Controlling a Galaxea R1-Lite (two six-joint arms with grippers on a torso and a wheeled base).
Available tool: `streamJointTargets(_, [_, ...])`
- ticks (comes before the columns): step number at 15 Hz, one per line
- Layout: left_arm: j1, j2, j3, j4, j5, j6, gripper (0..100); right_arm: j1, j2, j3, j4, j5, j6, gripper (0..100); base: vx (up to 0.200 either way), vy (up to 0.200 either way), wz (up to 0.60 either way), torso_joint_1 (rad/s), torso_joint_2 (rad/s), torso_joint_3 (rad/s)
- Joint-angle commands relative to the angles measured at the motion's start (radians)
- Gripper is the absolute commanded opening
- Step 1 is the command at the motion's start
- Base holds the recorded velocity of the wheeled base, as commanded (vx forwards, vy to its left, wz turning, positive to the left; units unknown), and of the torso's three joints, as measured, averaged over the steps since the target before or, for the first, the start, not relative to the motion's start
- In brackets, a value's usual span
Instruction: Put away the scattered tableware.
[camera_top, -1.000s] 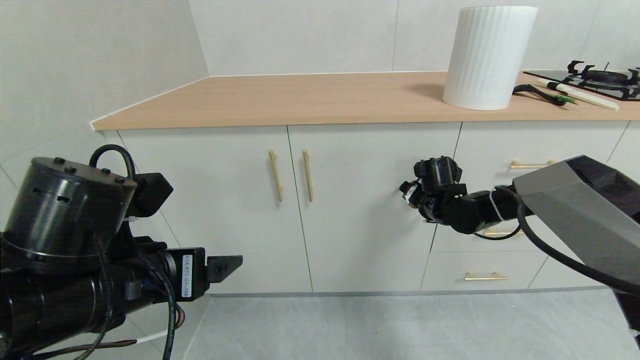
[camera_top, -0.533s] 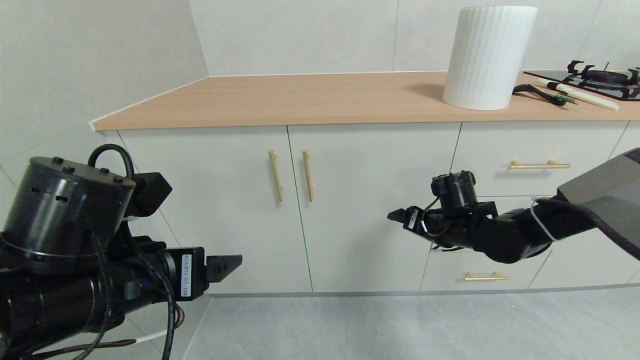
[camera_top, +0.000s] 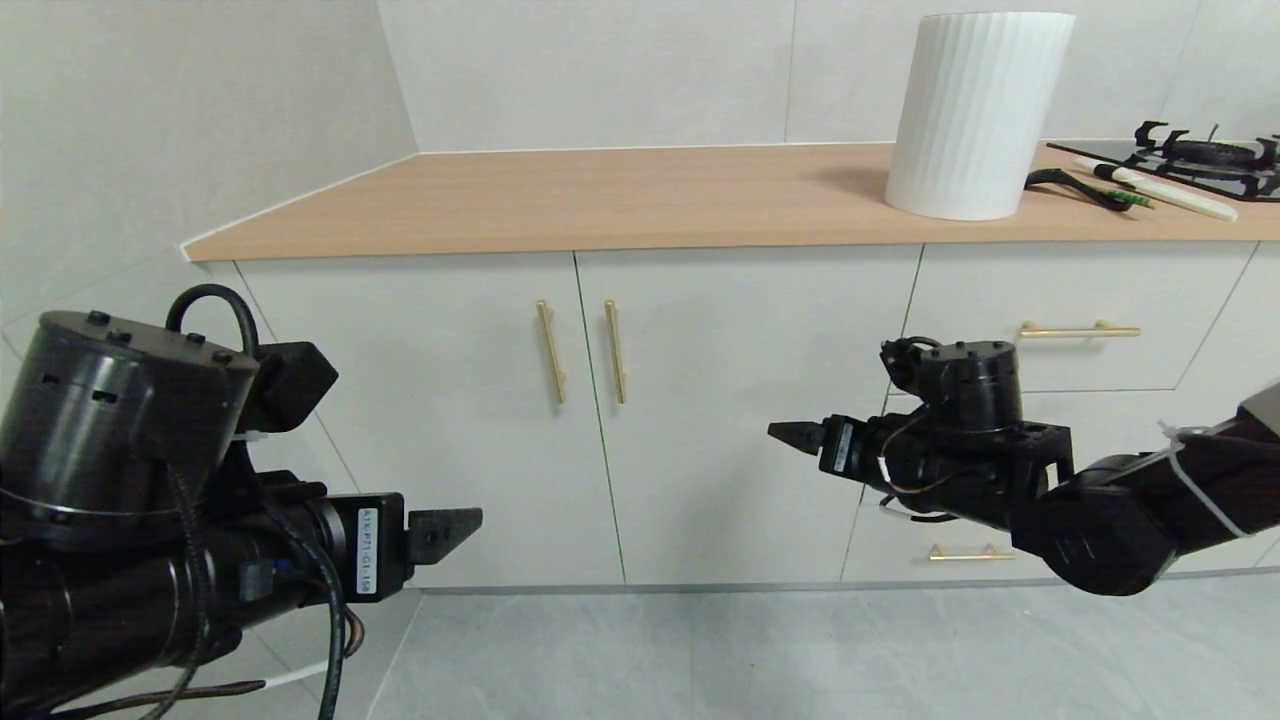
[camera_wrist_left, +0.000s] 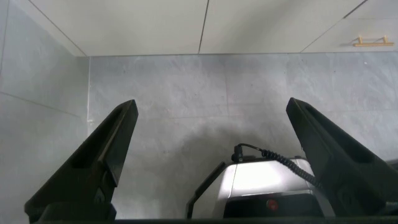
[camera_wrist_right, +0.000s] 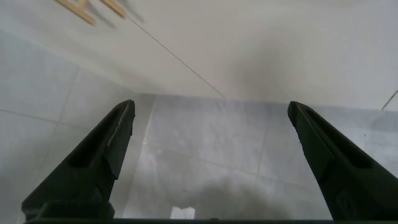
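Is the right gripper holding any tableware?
No, the right gripper is open, and only the floor and the cabinet front show in its gap.

The head camera stands back and looks forward and slightly down at the cabinet front (camera_top: 700, 400), with the countertop (camera_top: 600, 200) far and the floor (camera_top: 800, 650) near. Each wrist camera looks close down past its own spread gripper, left (camera_wrist_left: 211, 106) and right (camera_wrist_right: 210, 104). All three share floor and cabinet foot; the left catches a drawer handle (camera_wrist_left: 373, 42), the right the door handles (camera_wrist_right: 78, 11).
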Motion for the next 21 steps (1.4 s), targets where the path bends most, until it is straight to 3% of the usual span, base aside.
streamJointTargets(1, [0.000,-0.035,-0.002,0.000,0.002,0.001,100,0.002,-0.147,0.033,0.009,-0.005,-0.016,100,0.000,0.000,0.00,0.000,0.00,0.000])
streamJointTargets(2, [0.003,-0.059,-0.005,0.000,0.004,0.006,100,0.004,-0.207,0.065,0.009,-0.009,-0.042,100,0.000,0.000,0.00,0.000,0.00,0.000])
streamJointTargets(4, [0.020,-0.138,0.000,0.000,0.004,0.056,100,-0.004,-0.402,0.177,0.007,-0.047,-0.180,100,0.000,0.000,0.00,0.000,0.00,0.000])
streamJointTargets(7, [0.026,-0.239,0.043,0.000,0.004,0.095,100,-0.044,-0.623,0.292,0.009,-0.133,-0.284,100,0.000,0.000,0.00,0.000,0.00,0.000])
streamJointTargets(9, [0.049,-0.315,0.104,0.000,0.004,0.130,100,-0.079,-0.744,0.384,0.009,-0.162,-0.326,100,0.000,0.000,0.00,0.000,0.00,0.000])
streamJointTargets(10, [0.077,-0.418,0.178,0.000,0.002,0.161,100,-0.131,-0.877,0.467,0.009,-0.160,-0.363,100,0.000,0.000,0.00,0.000,0.00,0.000])
streamJointTargets(12, [0.092,-0.566,0.267,0.000,0.001,0.182,100,-0.195,-1.041,0.544,0.039,-0.157,-0.380,100,0.000,0.000,0.00,0.000,0.00,0.000])
streamJointTargets(14, [0.137,-0.725,0.328,0.000,-0.004,0.223,100,-0.249,-1.233,0.573,0.182,-0.156,-0.389,100,0.000,0.000,0.00,0.000,0.00,0.000])
streamJointTargets(18, [0.303,-1.040,0.402,0.013,-0.005,0.389,100,-0.269,-1.696,0.524,0.675,-0.159,-0.499,100,0.000,0.000,0.00,0.000,0.00,0.000])
streamJointTargets(21, [0.422,-1.168,0.410,0.029,-0.004,0.437,100,-0.329,-1.833,0.512,0.828,-0.162,-0.501,100,0.000,0.000,0.00,0.000,0.00,0.000])
